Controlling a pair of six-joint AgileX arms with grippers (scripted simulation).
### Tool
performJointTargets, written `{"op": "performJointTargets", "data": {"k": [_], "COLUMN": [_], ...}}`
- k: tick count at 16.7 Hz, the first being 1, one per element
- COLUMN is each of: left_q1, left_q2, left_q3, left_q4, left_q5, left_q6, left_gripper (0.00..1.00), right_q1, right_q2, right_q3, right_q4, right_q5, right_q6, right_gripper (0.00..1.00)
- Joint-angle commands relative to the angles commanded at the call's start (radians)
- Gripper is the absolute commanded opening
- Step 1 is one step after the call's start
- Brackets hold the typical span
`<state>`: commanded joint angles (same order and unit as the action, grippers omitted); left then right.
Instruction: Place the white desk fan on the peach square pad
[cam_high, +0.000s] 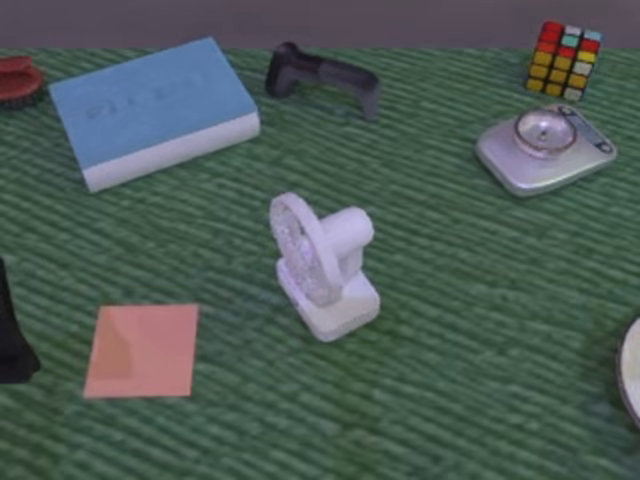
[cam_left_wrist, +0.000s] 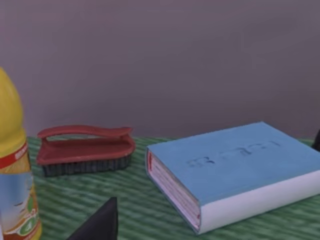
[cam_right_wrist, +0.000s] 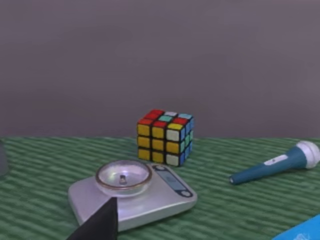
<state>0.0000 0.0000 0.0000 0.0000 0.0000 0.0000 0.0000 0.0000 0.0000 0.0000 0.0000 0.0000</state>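
Note:
The white desk fan (cam_high: 325, 265) stands upright near the table's middle, its round grille facing the left front and its base on the green cloth. The peach square pad (cam_high: 142, 350) lies flat to the fan's left front, apart from it and with nothing on it. My left gripper (cam_high: 12, 335) is a dark shape parked at the left edge, just left of the pad; its wrist view shows only a dark tip (cam_left_wrist: 100, 222). My right gripper is out of the top view, and its dark tip (cam_right_wrist: 100, 222) points toward the scale. Neither gripper is near the fan.
A thick blue-topped book (cam_high: 152, 108) lies at the back left with a red brush (cam_high: 18, 78) beside it. A dark handled tool (cam_high: 322, 78) sits at the back middle. A silver scale (cam_high: 545, 148) and colour cube (cam_high: 565, 60) are back right. A white round object (cam_high: 632, 370) shows at the right edge.

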Motion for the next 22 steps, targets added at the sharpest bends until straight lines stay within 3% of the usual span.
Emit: {"op": "performJointTargets", "data": {"k": [4, 9, 22], "left_q1": [-0.013, -0.103, -0.474], "left_q2": [0.03, 0.29, 1.662], "left_q3": [0.029, 0.282, 1.61], "left_q4": [-0.029, -0.247, -1.164], "left_q5": [0.002, 0.006, 0.002], "left_q6": [-0.019, -0.167, -0.847], "left_gripper": [1.0, 1.0, 1.0], "right_q1": [0.0, 0.0, 0.0], "right_q2": [0.0, 0.0, 0.0], "right_q3": [0.0, 0.0, 0.0], "right_q4": [0.0, 0.0, 0.0], "right_q5": [0.0, 0.0, 0.0], "right_q6": [0.0, 0.0, 0.0], "right_gripper": [1.0, 1.0, 1.0]}}
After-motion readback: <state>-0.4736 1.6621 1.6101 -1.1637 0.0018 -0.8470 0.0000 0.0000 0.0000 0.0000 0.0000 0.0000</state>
